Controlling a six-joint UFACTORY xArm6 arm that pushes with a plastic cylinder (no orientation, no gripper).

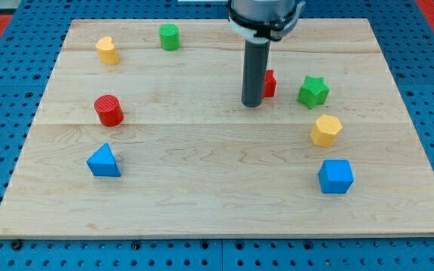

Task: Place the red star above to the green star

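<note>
my tip touches the red star, left of the green star; no claw shows

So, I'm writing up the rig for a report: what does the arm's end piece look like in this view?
A straight, dark grey cylindrical rod hangs from a wider light blue-grey round housing with black parts at its rim at the view's top. My tip is blunt and flat. No cables or markings show.
</note>
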